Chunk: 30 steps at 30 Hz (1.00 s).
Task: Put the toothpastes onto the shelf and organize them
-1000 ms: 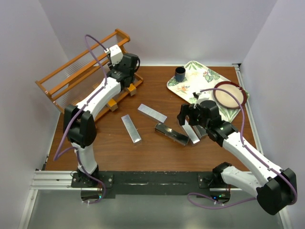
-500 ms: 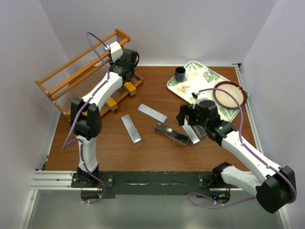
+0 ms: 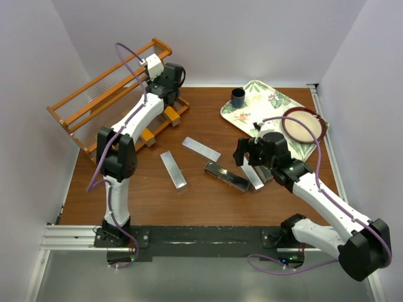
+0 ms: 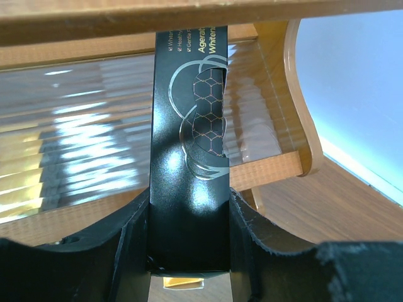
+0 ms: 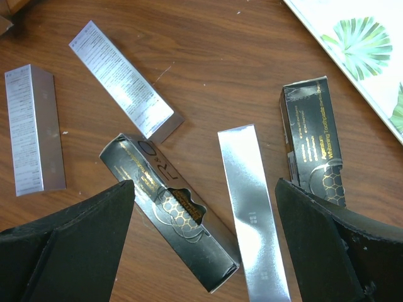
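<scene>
My left gripper (image 3: 167, 94) is at the right end of the orange-brown shelf (image 3: 94, 97). In the left wrist view it (image 4: 189, 207) is shut on a black toothpaste carton (image 4: 189, 145) that points up against the shelf's ribbed tier (image 4: 75, 145). My right gripper (image 3: 247, 153) hovers open and empty over loose cartons on the table. In the right wrist view it (image 5: 204, 189) is above a black carton (image 5: 170, 217) and a silver carton (image 5: 252, 214). Another black carton (image 5: 313, 141) and two silver cartons (image 5: 119, 78) (image 5: 31, 129) lie around them.
Two orange-gold cartons (image 3: 148, 136) (image 3: 174, 116) lie at the shelf's foot. A floral white tray (image 3: 261, 104) with a small dark cup (image 3: 238, 97) stands at the back right. A round red-rimmed plate (image 3: 305, 126) is beside it. Walls close in on the left, back and right.
My left gripper has moved a little farther up toward the shelf with the black carton in it. The right arm has barely moved.
</scene>
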Available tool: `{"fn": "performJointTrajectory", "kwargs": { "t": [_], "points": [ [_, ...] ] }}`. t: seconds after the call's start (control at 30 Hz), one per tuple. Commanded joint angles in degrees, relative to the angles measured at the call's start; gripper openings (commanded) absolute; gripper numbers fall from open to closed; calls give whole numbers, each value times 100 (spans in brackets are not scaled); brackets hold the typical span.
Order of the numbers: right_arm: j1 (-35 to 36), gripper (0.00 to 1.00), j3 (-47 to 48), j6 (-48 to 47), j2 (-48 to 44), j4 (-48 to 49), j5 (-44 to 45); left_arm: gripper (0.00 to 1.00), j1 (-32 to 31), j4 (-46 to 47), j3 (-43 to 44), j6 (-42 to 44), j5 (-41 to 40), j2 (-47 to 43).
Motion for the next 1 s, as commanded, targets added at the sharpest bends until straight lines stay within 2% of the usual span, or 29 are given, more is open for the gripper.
{"fn": "performJointTrajectory", "kwargs": {
  "t": [0.0,0.1,0.2,0.3,0.57,0.8,0.97],
  "points": [
    [-15,99,-21,-42,-30,224,-61,37,77,198,325,-241,-147,60],
    [-15,99,-21,-42,-30,215,-70,43,77,180,281,-268,-94,25],
    [-15,99,-21,-33,-30,224,-78,55,77,206,246,-268,-86,-19],
    [-15,99,-21,-42,-30,224,-78,62,86,250,220,-251,-68,-63],
    [-15,99,-30,-51,-82,215,-61,77,68,373,-8,-251,55,-300],
    [-6,99,23,-130,-30,198,-219,94,-2,794,-702,48,169,-1178],
    [-6,98,181,-296,172,110,-763,97,-90,1366,-1607,408,520,-2257]
  ]
}}
